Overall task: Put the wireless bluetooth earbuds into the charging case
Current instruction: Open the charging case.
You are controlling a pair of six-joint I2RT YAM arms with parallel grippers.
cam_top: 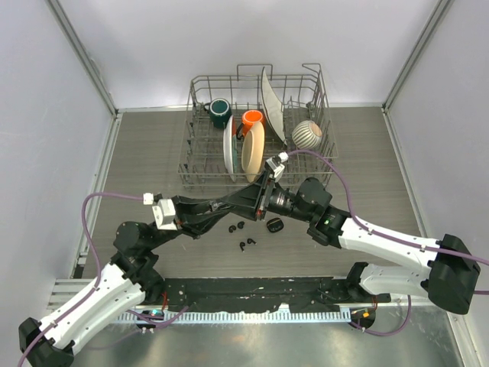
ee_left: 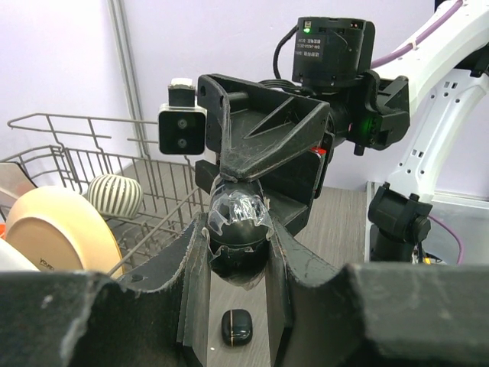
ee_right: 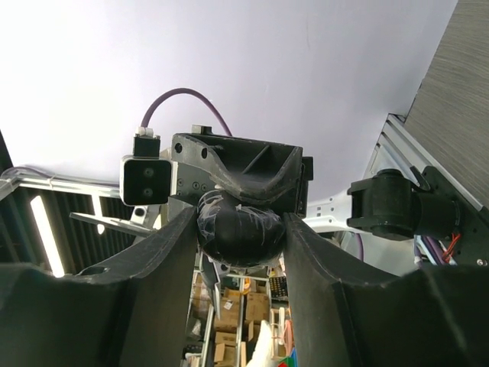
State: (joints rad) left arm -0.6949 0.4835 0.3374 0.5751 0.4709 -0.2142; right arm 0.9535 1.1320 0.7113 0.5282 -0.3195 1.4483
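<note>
1. Grippers of both arms are seen tip to tip above the middle of the table (cam_top: 153, 153), just in front of a wire dish rack (cam_top: 186, 138).
2. A black oval case (ee_left: 238, 222), glossy and wrapped in something clear and crinkled, is clamped between the narrowly set fingers of the left gripper (ee_left: 238, 256) and held clear of the table.
3. The same case is flanked from the opposite end by the right gripper (ee_right: 241, 229). Its jaws stand partway in, close against the case's sides, but whether a firm hold is made cannot be told.
4. The case is judged to be held up by one arm so that the other can work on it, probably at the lid. Whether the lid is up or down cannot be made out.
5. The earbuds (cam_top: 244, 245) are seen loose on the table: a few tiny black pieces, scattered apart, below the meeting grippers and nearer the arm bases.
6. A second dark pod (cam_top: 273, 225) lies on the table just to the right of them. What it holds cannot be told.
7. The rack is filled with crockery stood on edge or set among the wires: a green mug (cam_top: 220, 111), an orange mug (cam_top: 252, 118), a white plate (cam_top: 229, 147), a cream plate (cam_top: 253, 151), a tilted white dish (cam_top: 271, 103) and a striped round piece (cam_top: 309, 134).
8. No earbud is seen seated in a case, so the task is judged to be at an early stage.
</note>
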